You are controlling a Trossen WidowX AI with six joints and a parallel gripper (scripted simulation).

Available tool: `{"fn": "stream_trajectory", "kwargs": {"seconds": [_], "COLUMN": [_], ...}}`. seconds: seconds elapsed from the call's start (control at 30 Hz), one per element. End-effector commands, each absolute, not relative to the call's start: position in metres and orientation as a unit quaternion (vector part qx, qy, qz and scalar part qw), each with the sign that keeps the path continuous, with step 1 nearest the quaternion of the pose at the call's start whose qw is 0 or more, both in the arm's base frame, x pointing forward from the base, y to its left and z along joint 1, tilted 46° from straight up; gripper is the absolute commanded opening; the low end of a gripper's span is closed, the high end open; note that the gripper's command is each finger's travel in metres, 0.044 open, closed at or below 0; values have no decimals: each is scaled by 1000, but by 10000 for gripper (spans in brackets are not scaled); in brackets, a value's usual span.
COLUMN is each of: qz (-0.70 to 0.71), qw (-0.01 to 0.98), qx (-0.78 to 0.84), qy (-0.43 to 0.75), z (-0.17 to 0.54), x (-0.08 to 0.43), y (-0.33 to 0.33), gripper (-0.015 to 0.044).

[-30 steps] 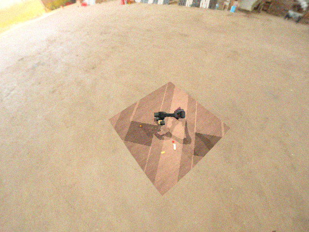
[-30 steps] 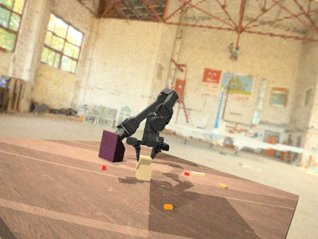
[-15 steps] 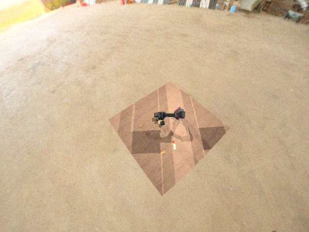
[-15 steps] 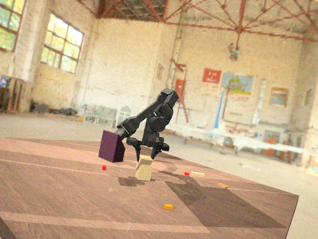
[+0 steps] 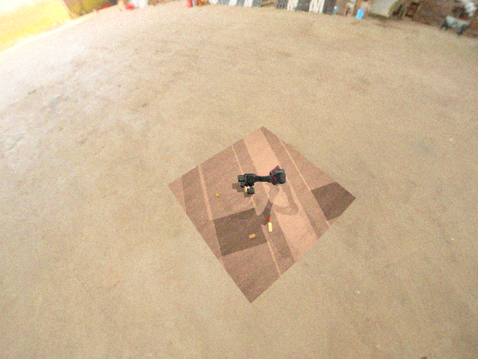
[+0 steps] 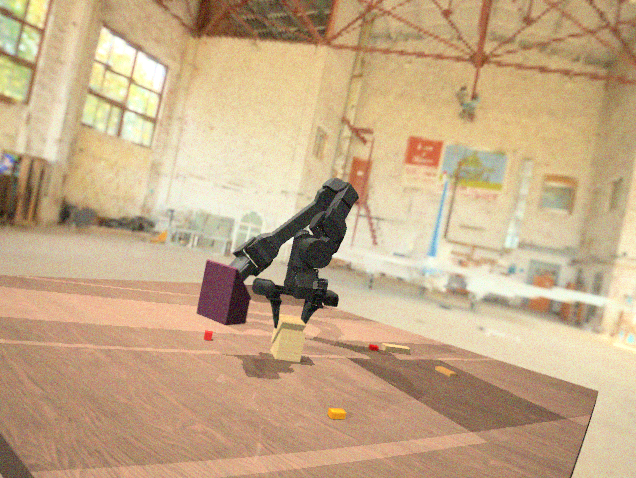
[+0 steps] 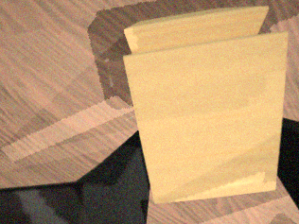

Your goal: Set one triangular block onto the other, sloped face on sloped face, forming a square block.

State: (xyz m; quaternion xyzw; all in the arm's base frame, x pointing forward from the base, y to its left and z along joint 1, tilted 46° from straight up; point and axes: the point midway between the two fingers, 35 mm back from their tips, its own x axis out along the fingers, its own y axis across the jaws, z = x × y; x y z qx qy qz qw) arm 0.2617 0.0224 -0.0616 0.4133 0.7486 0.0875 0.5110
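Observation:
My gripper (image 6: 291, 323) (image 7: 200, 129) is shut on the upper pale yellow triangular block (image 6: 292, 320) (image 7: 208, 122), with a finger on each side. The lower pale yellow triangular block (image 6: 288, 350) (image 7: 196, 31) rests on the table directly under it. In the exterior view the two nearly form one square block, with a dark slanting line between them. In the wrist view a strip of the lower block shows past the held block's far edge. Whether the sloped faces touch fully is hidden. In the top view the arm mostly hides both blocks.
A tall purple block (image 6: 221, 292) stands beside the arm's base. A red cube (image 6: 208, 335) lies in front of it. Another red cube (image 6: 373, 347) (image 5: 267, 218), a cream bar (image 6: 395, 348) (image 5: 270, 227) and an orange bar (image 6: 445, 370) (image 5: 252, 236) lie apart. A yellow-orange block (image 6: 336, 413) (image 5: 217, 195) lies nearer the exterior camera.

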Motion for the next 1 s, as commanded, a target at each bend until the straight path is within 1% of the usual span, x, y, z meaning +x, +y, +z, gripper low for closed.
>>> {"fn": "stream_trajectory", "kwargs": {"seconds": [0.0,0.97], "qz": [87,87], "qw": [510,510], "qx": [416,416], "qy": [747,747], "z": [-64,-72], "x": [263,265], "y": [24,30], "gripper": [0,0]}}
